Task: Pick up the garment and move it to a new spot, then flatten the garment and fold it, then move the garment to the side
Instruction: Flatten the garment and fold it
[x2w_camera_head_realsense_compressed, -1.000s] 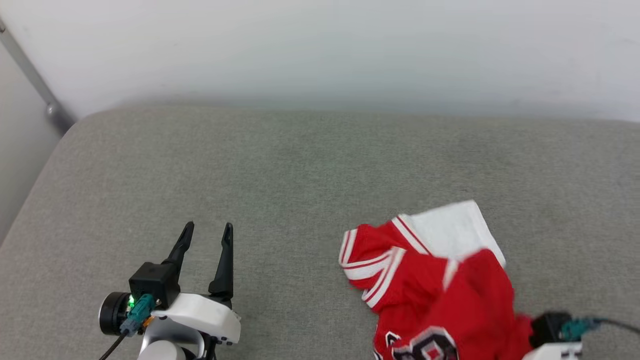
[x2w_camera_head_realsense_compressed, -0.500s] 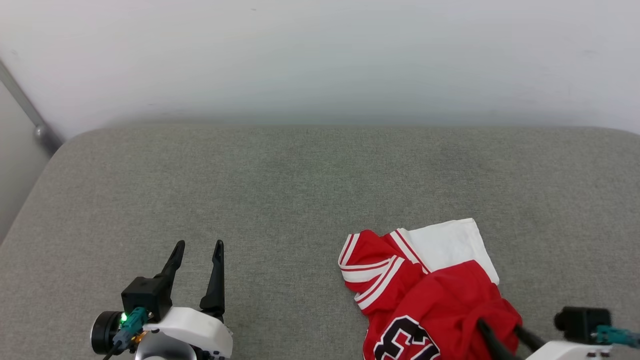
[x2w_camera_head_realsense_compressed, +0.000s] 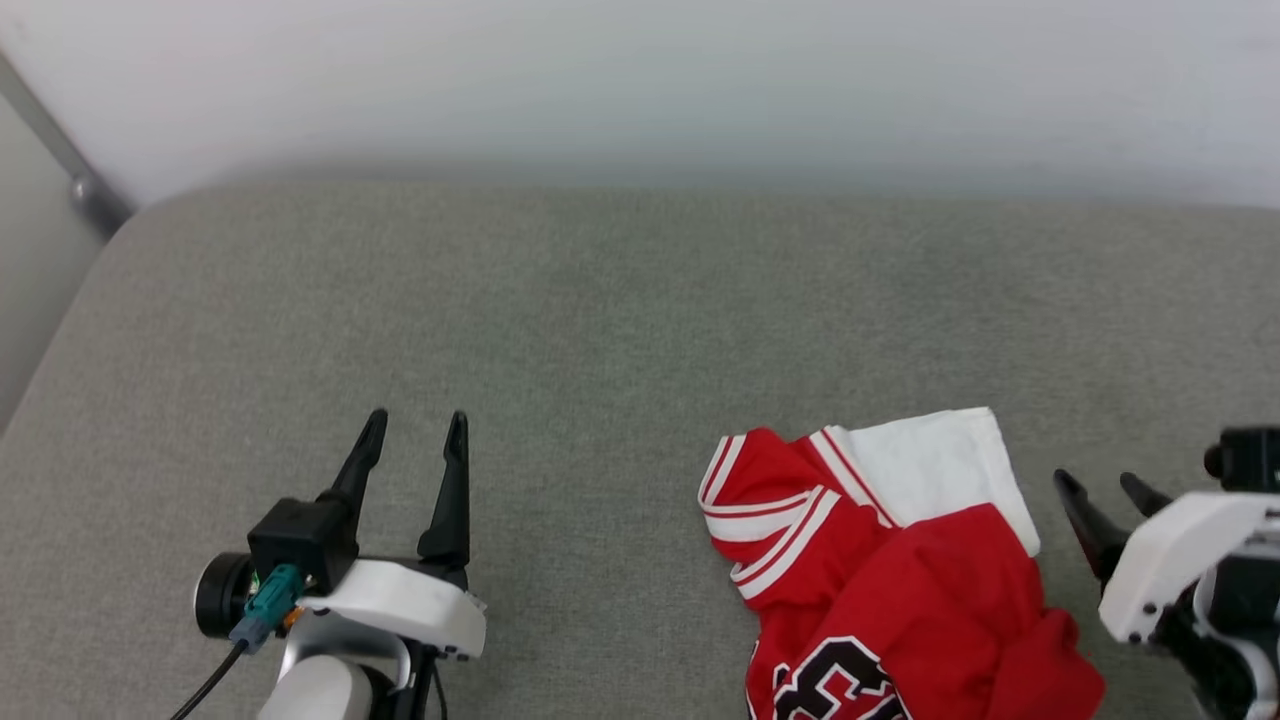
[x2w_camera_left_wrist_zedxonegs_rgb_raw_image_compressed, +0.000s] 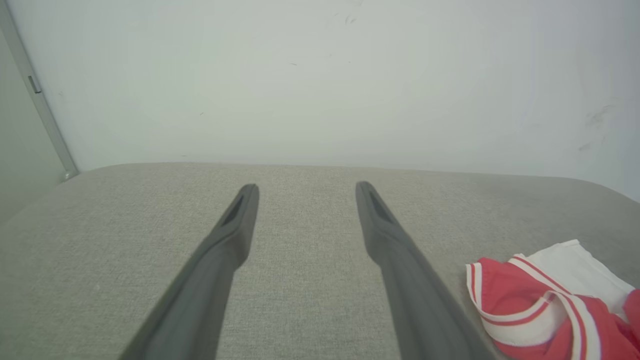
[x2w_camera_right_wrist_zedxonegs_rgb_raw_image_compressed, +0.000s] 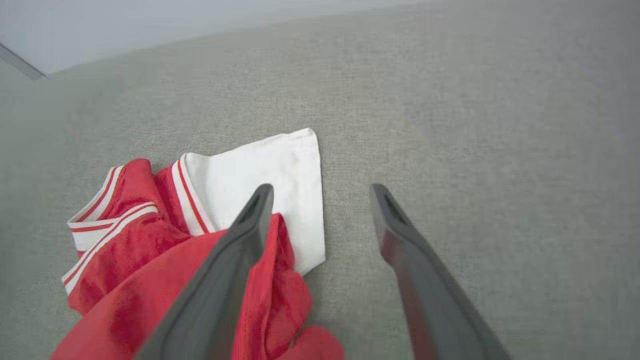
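Garment (x2w_camera_head_realsense_compressed: 900, 580) bunched; open cushion (x2w_camera_head_realsense_compressed: 600, 330) leftward.

Free room left, centre and far; near right is blocked.
Grey fabric worktop (x2w_camera_head_realsense_compressed: 600, 320) lies bare from the left edge through the centre, back to the wall (x2w_camera_head_realsense_compressed: 640, 80). Crumpled garment (x2w_camera_head_realsense_compressed: 900, 590) fills near right, right gripper (x2w_camera_head_realsense_compressed: 1095, 482) just beside it, fingers apart. Left gripper (x2w_camera_head_realsense_compressed: 415, 430) sits near left. Slanted metal rail (x2w_camera_head_realsense_compressed: 60, 160) at far-left corner.
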